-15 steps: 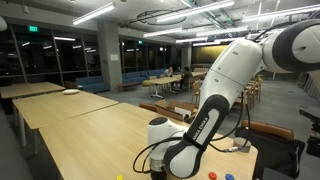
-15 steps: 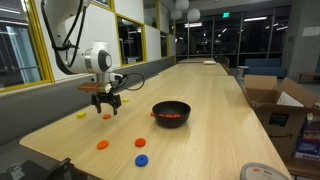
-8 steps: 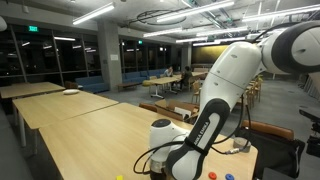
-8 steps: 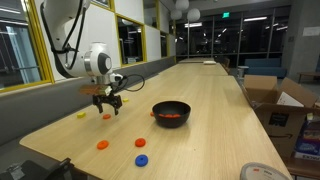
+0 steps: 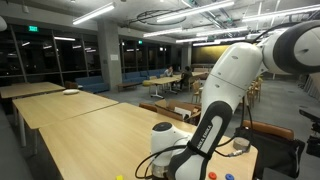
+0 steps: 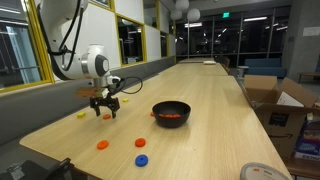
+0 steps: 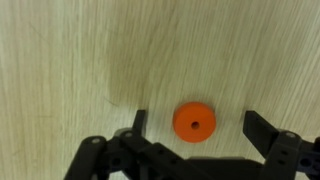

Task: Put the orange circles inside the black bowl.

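Note:
My gripper (image 6: 103, 104) is open and hangs just above the table over one orange circle (image 6: 108, 116). In the wrist view that orange circle (image 7: 194, 121) lies flat between my two open fingers (image 7: 197, 126), touching neither. The black bowl (image 6: 171, 107) stands to the right of the gripper, with orange pieces (image 6: 170, 117) inside it. Two more orange circles (image 6: 102, 145) (image 6: 140, 142) lie nearer the front edge. In an exterior view the arm's wrist (image 5: 163, 140) fills the foreground, an orange circle (image 5: 212, 176) shows at the bottom edge, and the bowl is out of view.
A blue piece (image 6: 141, 159) lies by the front edge and a yellow piece (image 6: 81, 114) sits left of the gripper. The long wooden table (image 6: 210, 95) runs away behind the bowl. A window wall (image 6: 30, 45) is close on the left; cardboard boxes (image 6: 275, 100) stand right.
My gripper has shifted slightly left and down over the orange circle. It stays open. The bowl and the loose pieces have not moved.

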Controlling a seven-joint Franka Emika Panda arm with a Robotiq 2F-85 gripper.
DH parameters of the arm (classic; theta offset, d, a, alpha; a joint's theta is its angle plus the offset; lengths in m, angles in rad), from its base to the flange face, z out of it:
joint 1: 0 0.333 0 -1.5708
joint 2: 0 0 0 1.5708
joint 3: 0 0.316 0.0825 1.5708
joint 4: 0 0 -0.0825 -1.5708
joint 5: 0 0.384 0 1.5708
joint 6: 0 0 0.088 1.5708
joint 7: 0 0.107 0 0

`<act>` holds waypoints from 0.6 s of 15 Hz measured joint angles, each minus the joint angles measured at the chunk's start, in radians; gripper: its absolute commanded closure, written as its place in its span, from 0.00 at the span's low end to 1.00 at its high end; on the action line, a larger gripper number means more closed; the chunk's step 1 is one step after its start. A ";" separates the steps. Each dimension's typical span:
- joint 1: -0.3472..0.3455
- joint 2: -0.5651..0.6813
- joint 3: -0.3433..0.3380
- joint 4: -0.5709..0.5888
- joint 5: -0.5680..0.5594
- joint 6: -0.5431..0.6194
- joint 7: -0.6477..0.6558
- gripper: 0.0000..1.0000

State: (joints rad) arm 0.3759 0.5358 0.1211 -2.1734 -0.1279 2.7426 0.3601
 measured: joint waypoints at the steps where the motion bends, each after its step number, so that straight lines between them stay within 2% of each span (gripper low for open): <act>1: 0.002 0.000 -0.002 -0.002 0.000 0.003 0.002 0.32; 4: 0.007 -0.002 -0.012 -0.005 0.000 0.018 0.011 0.58; 7: 0.011 -0.005 -0.023 -0.005 0.000 0.034 0.018 0.79; 9: 0.016 -0.013 -0.028 -0.005 0.000 0.036 0.027 0.75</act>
State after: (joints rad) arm 0.3921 0.5232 0.0927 -2.1782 -0.1278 2.7785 0.3871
